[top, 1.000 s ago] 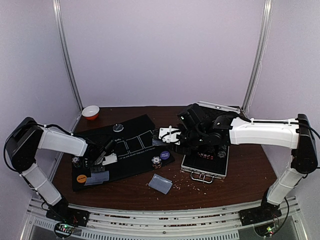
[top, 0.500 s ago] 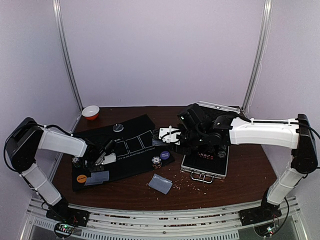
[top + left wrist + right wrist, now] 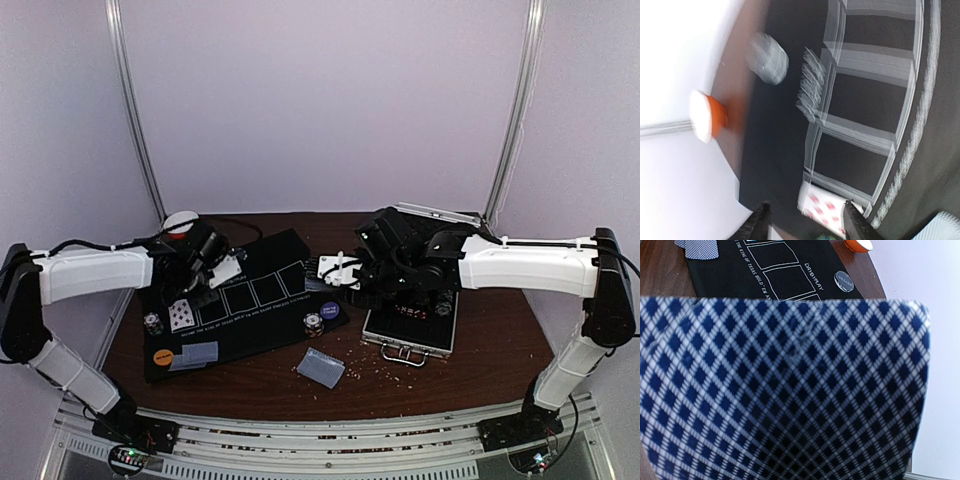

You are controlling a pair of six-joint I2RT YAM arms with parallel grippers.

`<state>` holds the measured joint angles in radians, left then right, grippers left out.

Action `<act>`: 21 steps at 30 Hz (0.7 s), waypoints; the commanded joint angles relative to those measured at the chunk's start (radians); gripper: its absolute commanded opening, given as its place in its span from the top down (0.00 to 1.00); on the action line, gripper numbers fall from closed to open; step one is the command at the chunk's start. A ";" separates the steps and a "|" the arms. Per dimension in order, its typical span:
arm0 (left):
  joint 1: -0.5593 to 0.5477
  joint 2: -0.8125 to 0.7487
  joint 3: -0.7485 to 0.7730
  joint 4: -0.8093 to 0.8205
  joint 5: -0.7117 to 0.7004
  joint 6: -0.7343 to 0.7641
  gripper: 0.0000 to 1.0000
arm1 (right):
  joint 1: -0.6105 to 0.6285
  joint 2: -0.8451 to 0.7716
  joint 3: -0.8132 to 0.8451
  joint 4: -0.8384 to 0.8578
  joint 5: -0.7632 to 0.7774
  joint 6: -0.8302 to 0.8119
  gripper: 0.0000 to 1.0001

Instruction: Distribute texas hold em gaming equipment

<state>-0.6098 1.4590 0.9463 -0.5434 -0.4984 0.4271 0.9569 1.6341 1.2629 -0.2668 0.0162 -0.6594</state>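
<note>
Seemingly the black mat [image 3: 255, 335] is serving as the dealing layout, so the right gripper [image 3: 338, 270] is pinching a blue-checked playing card [image 3: 790, 390] over its right edge, ready to lay down. Meanwhile the left gripper [image 3: 807, 216] is hovering, fingers spread and empty, above the face-up card [image 3: 180, 316] lying by the mat's left edge.

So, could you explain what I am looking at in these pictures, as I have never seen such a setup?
These are two robot arms bolted to a table. One picture looks down from above; the other two come from a camera on each wrist. On and around the black poker mat lie chip stacks, button discs and cards; a silver case and an orange bowl stand nearby. The left gripper is open near a face-up card; the right gripper holds a blue-patterned card.
</note>
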 commanded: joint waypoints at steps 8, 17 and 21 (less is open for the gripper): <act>-0.001 -0.124 0.089 0.531 1.085 -0.757 0.15 | -0.003 -0.014 0.035 0.017 -0.014 0.008 0.58; -0.011 -0.096 -0.063 0.875 1.160 -1.041 0.06 | -0.003 -0.012 0.030 0.030 -0.026 0.014 0.58; -0.053 -0.051 -0.064 0.908 1.182 -1.045 0.02 | 0.000 -0.007 0.032 0.035 -0.031 0.018 0.58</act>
<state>-0.6262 1.3769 0.8829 0.2119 0.6079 -0.5499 0.9569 1.6344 1.2709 -0.2527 0.0029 -0.6552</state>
